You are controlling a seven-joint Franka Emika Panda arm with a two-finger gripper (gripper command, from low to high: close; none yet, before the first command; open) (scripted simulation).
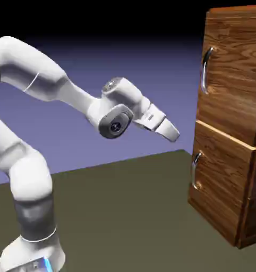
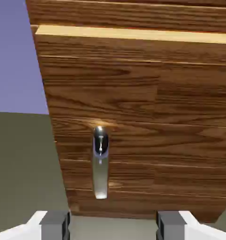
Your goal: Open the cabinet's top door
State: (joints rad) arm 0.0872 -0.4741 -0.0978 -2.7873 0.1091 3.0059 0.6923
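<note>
My two-finger white gripper [image 1: 173, 139] hung open and empty, short of the tall wood-grain cabinet [image 1: 225, 186]. That stood on the drab olive surface [image 1: 114, 212] against blue-violet gloom. Its larger upper door [image 1: 233, 79], brown and streaky, bore a curved silver handle [image 1: 206, 70], above the gripper's level.
</note>
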